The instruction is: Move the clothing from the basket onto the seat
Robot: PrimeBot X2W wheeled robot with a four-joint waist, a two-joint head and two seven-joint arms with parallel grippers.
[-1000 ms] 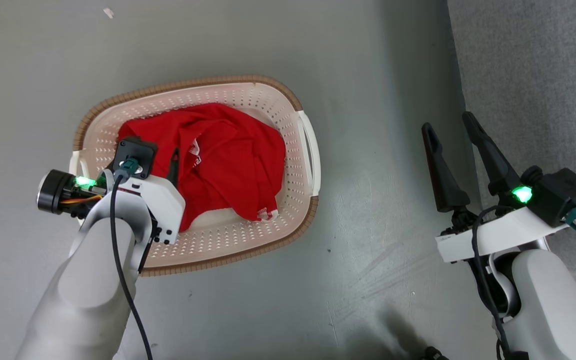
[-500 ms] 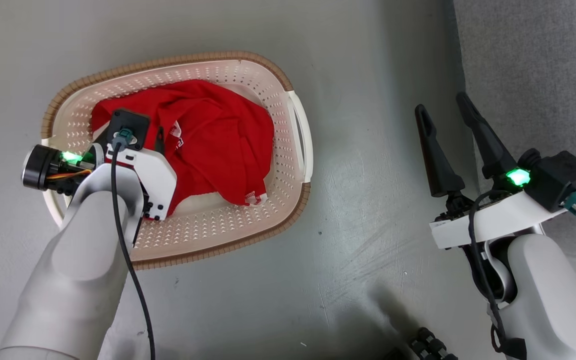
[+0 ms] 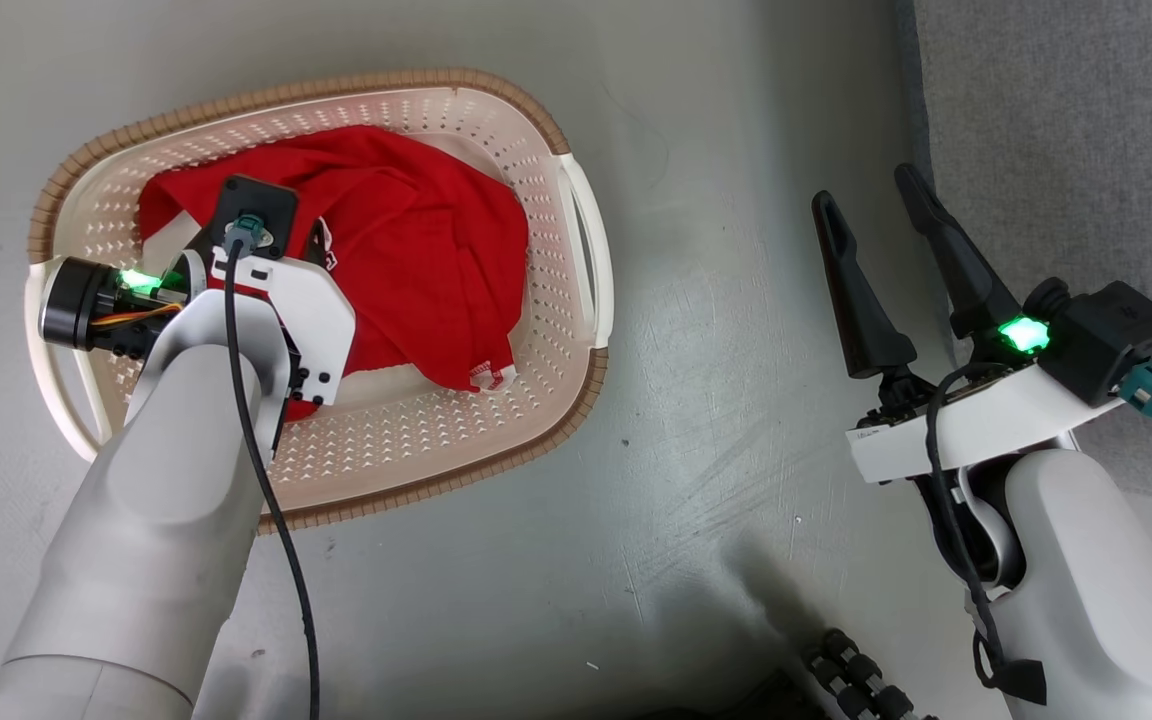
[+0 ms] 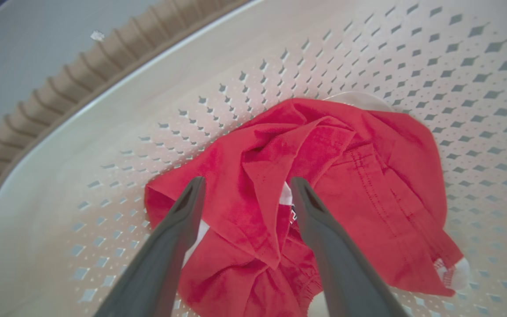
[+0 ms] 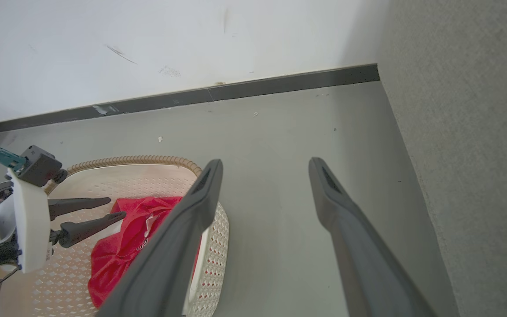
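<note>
Left claw (image 4: 248, 182) apart over clothing (image 4: 368, 176) in basket (image 4: 104, 132), right claw (image 3: 864, 190) apart; right wrist view adds wall (image 5: 148, 44)

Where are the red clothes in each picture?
Head view: the clothing lies upper left, in the basket.
Left wrist view: clothing at centre, just ahead of the open left gripper.
Right wrist view: clothing lower left, in the basket.
Shared landmark: the basket's brown rim.

Pale forearms (image 3: 156, 540), black cables (image 3: 276, 540)
</note>
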